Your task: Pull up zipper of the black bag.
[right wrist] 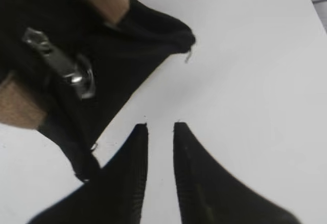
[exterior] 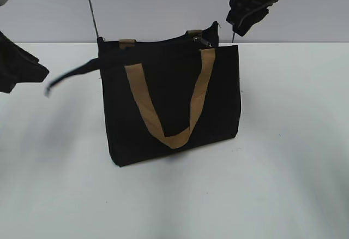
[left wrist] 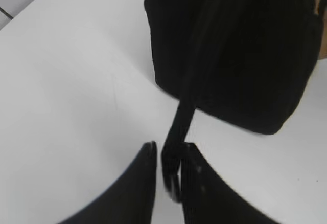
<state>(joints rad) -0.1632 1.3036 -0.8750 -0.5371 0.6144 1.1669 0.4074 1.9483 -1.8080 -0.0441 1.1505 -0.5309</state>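
At the far left of the exterior view the left gripper (exterior: 22,70) hangs over the white table (exterior: 283,184), mostly cut off by the frame edge. Its wrist view shows the left gripper (left wrist: 168,155) with its two dark fingers (left wrist: 138,183) slightly parted, having just let go of the thin black shoulder strap (left wrist: 181,127), which runs from the bag's side down between them. In the exterior view that strap (exterior: 73,75) juts out leftward from the bag's upper left corner, blurred, toward this gripper.

The black bag (exterior: 172,105) stands upright near the middle of the table, with one tan handle (exterior: 170,135) drooping in a U across its front face and a second tan handle's ends (exterior: 127,42) peeping above the top edge. What is inside the bag cannot be seen; the mouth looks dark from here. The zipper (exterior: 163,41) runs along the top edge, and its grey metal pull tab (exterior: 203,42) sits near the right end.

In the right wrist view the pull tab (right wrist: 64,65) lies on the black fabric, up and left of the fingertips. The right gripper (right wrist: 160,128) hovers just off the bag's corner, its jaws slightly parted and holding nothing, white table visible between them. In the exterior view the right gripper (exterior: 238,29) hangs above the bag's top right corner.
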